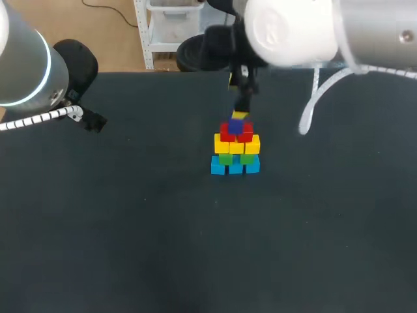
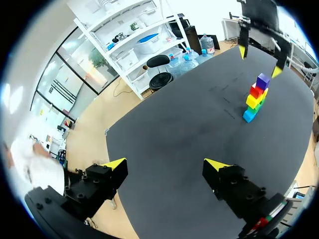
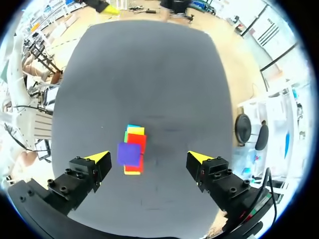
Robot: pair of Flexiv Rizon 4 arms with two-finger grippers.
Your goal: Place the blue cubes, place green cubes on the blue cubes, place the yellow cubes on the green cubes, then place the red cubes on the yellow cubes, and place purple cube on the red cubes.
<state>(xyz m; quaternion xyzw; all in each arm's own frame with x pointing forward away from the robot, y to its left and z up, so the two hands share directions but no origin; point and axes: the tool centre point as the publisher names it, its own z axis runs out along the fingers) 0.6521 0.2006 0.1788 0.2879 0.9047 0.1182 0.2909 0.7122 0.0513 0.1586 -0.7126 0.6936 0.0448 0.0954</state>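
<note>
Head view has the stack standing past the table's (image 1: 130,228) middle, toward its far edge: blue cubes (image 1: 235,167) on the table, green cubes (image 1: 225,158) on those, then yellow cubes (image 1: 236,145), red cubes (image 1: 236,134), and the purple cube (image 1: 236,125) on top. Right above it hangs the right gripper (image 3: 148,157), its fingers spread wide above the purple cube and not touching it. Toward the far left corner, well apart from the stack, the left gripper (image 2: 167,163) is also spread, with nothing between its fingers.
</note>
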